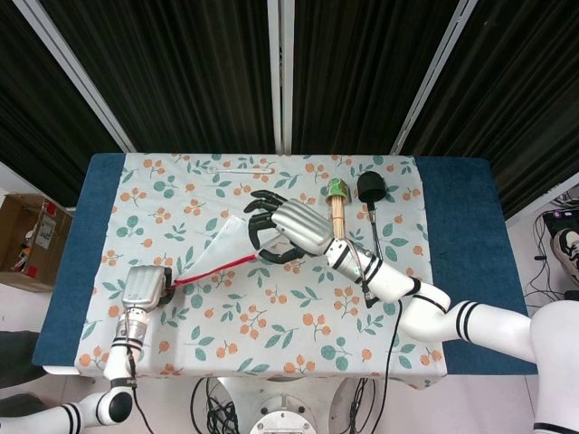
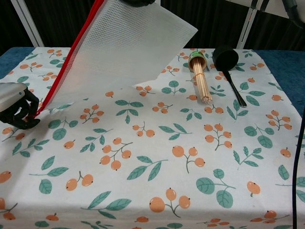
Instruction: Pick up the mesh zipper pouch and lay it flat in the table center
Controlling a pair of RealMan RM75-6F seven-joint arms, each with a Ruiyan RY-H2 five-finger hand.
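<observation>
The mesh zipper pouch [image 1: 222, 245] [image 2: 125, 46] is white mesh with a red zipper edge. It hangs slanted above the table's left half, stretched between both hands. My right hand [image 1: 288, 230] grips its upper end over the table's middle; in the chest view only dark fingertips [image 2: 138, 2] show at the top edge. My left hand [image 1: 143, 287] [image 2: 15, 108] sits low near the front left, its fingers curled on the zipper's lower end just above the floral tablecloth [image 1: 271, 312].
A bundle of bamboo skewers [image 1: 336, 220] [image 2: 200, 78] and a black ladle [image 1: 371, 189] [image 2: 225, 58] lie right of centre at the back. A thin clear stick [image 1: 241, 169] lies at the far edge. A cardboard box [image 1: 27, 239] stands on the floor to the left.
</observation>
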